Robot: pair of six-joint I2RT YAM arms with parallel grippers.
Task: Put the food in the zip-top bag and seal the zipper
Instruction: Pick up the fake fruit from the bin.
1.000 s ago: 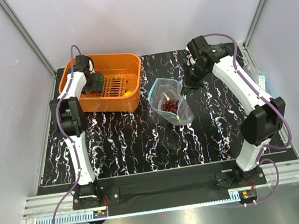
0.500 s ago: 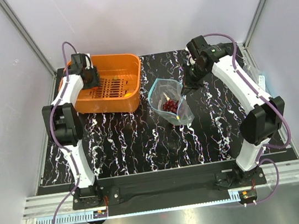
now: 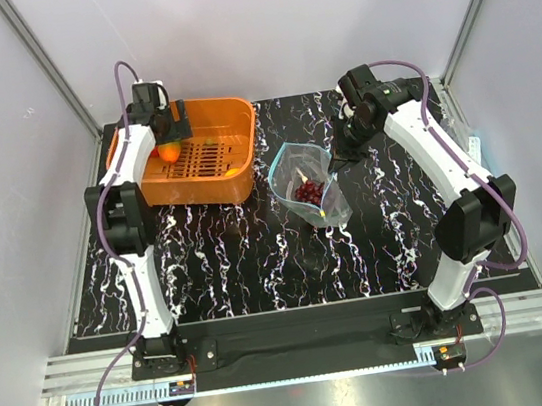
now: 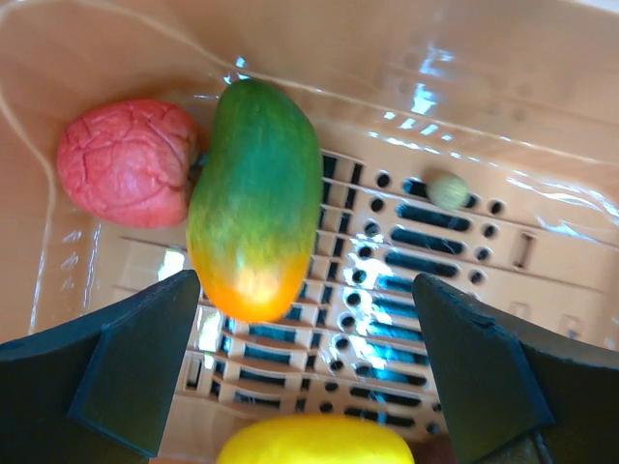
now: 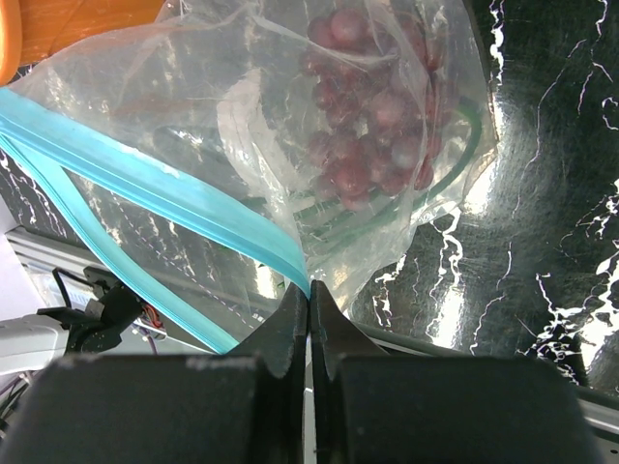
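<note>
While the right gripper (image 5: pixel 309 302) pinches the zipper (image 5: pixel 145 169) tight, propping the zip-top bag (image 5: pixel 242 126) open with grapes (image 5: pixel 372 106) inside, the left gripper (image 4: pixel 305 319) hangs spread wide over the mango (image 4: pixel 256 193) in the orange basket (image 4: pixel 503 87), apparently lining up a pick.

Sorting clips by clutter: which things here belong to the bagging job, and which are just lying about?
Job: mango, apple, lemon, grapes, chives, zip-top bag, zipper.
Lying about: orange basket, small pale ball in it.
</note>
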